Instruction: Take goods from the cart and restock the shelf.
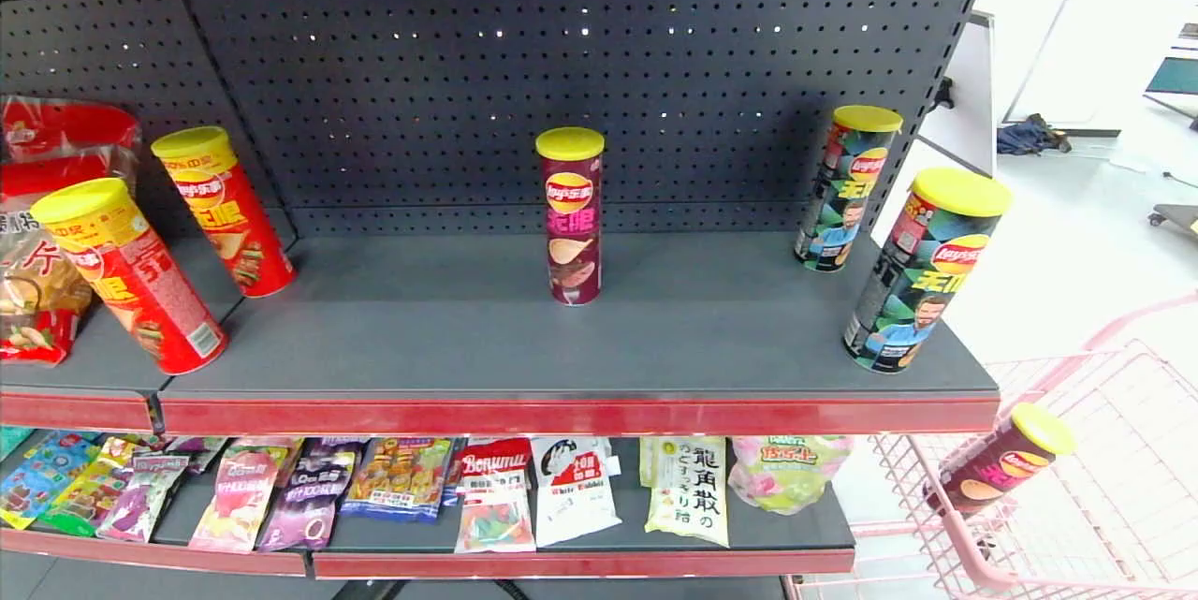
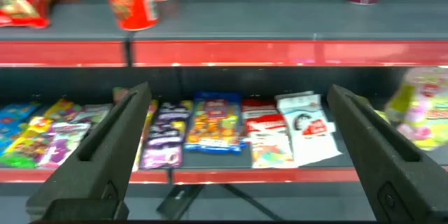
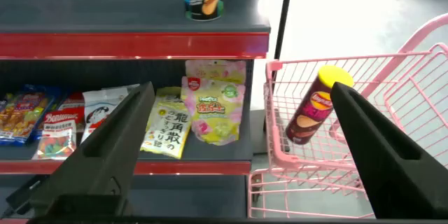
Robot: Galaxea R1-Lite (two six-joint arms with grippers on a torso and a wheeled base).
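Quick status from the restock job. Both my pincers are spread wide with nothing in them: the left pincer [image 2: 238,89] hangs below the dark grey shelf board with the red front edge [image 1: 580,413], facing the snack bags [image 2: 213,122] on the tier under that board. The right pincer [image 3: 241,87] is also below the board, near its right end.

The thing I'm after is the maroon chip can with a yellow lid [image 3: 315,108]. It sits in the pink wire cart [image 3: 350,59], off the board's right end and lower down, leaning tilted against the wire with its lid up. I'd guess it just slid there.

The board looks sorted by flavour: two red cans [image 1: 225,212] at its left end, two dark patterned cans [image 1: 922,272] at its right end, and a lone upright maroon can [image 1: 571,216] in the middle with bare board around it. That gap is probably where the cart can belongs. My right side is closer, so it makes sense to grab the can by the body, not the lid.
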